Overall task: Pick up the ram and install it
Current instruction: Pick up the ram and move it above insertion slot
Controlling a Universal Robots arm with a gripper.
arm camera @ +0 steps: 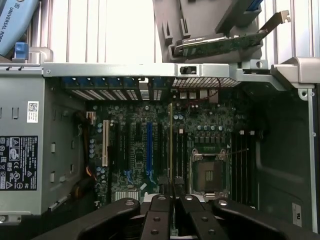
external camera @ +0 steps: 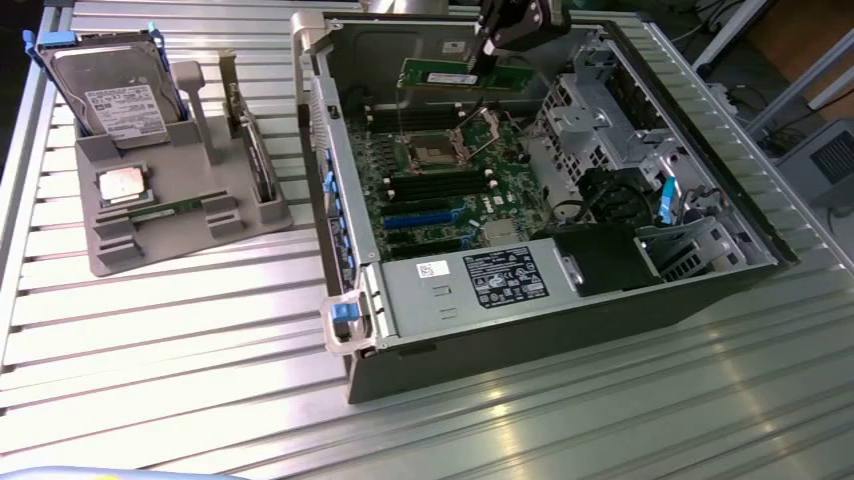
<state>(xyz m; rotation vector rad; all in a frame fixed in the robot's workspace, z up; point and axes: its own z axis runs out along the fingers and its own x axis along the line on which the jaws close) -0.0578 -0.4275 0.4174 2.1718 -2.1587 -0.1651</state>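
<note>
Currently in the carry step, by my reading: pick done, install not yet done.

- Gripper (external camera: 481, 62) hangs over the far end of the open computer case (external camera: 534, 330), fingers pinched on the ram (external camera: 447, 72). The green stick is level and clear of the motherboard (external camera: 441, 200).
- Wrist view: gripper (arm camera: 171, 186) looks straight down on the board. The ram (arm camera: 170, 145) is seen edge-on as a thin line between the closed fingers.
- CPU socket (external camera: 435, 150) is empty, with long dark slots beside it. Cannot tell which slot the stick is meant for.
- Judgement: seating calls for the stick's long edge parallel to its slot and square above it, then a straight push. A tilt risks jamming.

Surface and room:
- Ribbed metal table (external camera: 200, 350), strong glare across the slats.
- Grey fixture tray (external camera: 200, 235) on the exterior view's left, just beside the case. It carries a hard drive (external camera: 114, 90) standing on edge, a CPU chip (external camera: 123, 184) and a second memory stick (external camera: 167, 209) lying flat.
- Power supply (external camera: 467, 285) fills the case's near end.
- White frame legs and cables beyond the table, exterior view's right.
</note>
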